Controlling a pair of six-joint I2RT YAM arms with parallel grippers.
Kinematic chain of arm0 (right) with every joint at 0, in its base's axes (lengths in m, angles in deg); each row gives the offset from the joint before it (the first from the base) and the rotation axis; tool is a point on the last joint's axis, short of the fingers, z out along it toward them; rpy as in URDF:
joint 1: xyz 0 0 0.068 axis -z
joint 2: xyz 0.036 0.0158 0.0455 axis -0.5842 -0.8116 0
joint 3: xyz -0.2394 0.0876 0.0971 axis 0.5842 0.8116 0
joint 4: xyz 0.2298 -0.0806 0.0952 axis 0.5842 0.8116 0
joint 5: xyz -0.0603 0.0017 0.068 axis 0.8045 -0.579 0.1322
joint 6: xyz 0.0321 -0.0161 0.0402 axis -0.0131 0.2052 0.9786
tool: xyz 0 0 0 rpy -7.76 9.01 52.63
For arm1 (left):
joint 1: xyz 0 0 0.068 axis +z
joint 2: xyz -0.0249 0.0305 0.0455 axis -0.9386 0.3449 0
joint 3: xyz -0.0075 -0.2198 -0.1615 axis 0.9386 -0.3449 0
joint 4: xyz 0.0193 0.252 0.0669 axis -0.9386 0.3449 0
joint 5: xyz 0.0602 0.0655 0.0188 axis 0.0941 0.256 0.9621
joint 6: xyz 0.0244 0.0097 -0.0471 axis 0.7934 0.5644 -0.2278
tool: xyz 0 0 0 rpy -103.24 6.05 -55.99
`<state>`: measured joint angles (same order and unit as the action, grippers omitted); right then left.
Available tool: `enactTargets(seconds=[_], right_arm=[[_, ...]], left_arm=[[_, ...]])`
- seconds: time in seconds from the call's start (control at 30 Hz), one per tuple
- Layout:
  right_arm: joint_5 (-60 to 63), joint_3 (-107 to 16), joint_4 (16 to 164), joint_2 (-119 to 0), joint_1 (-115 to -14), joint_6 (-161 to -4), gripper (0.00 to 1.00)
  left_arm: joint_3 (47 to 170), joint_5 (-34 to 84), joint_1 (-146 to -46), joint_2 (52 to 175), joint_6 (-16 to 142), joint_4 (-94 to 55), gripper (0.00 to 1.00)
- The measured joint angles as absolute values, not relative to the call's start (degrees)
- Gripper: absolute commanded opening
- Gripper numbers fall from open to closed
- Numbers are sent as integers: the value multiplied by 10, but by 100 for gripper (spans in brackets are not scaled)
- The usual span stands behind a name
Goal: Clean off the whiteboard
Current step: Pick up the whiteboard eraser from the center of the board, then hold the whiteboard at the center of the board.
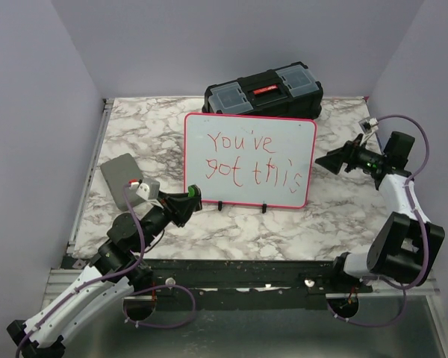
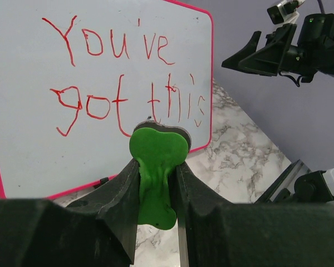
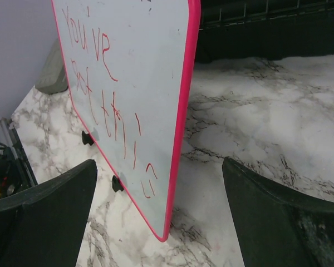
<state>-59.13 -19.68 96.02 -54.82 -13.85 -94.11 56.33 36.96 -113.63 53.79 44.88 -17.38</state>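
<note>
The whiteboard (image 1: pixel 284 134) stands upright on small black feet at mid table, pink-red rim, with "You've got this" in red handwriting. It also shows in the left wrist view (image 2: pixel 28 83) and the right wrist view (image 3: pixel 139 61). My left gripper (image 1: pixel 188 203) is just off the board's lower left corner, shut on a green eraser piece (image 2: pixel 158 142) that points at the board. In its own view the left gripper (image 2: pixel 157 162) pinches the green piece between both fingers. My right gripper (image 1: pixel 334 153) is open beside the board's right edge; in its own view (image 3: pixel 158 167) the rim lies between its fingers, untouched.
A black toolbox (image 1: pixel 265 93) with a red latch stands behind the board. A small grey flat pad (image 1: pixel 119 179) lies left of the board, near my left arm. The marble tabletop (image 1: pixel 343 201) has walls on three sides.
</note>
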Motion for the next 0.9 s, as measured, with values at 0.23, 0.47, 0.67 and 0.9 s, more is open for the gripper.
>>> enactTargets(seconds=[0.23, 0.47, 0.67, 0.9], right_arm=[[-601, -206, 957, -596, -139, -947, 95], [-604, -225, 956, -644, -140, -952, 93], [-605, -234, 954, -677, -140, -951, 88], [-619, -239, 958, -690, -189, -963, 78]], left_arm=[[561, 374, -1134, 533, 449, -173, 0], [561, 375, -1134, 533, 449, -173, 0], [561, 374, -1134, 533, 448, -173, 0], [561, 374, -1134, 536, 444, -174, 0]])
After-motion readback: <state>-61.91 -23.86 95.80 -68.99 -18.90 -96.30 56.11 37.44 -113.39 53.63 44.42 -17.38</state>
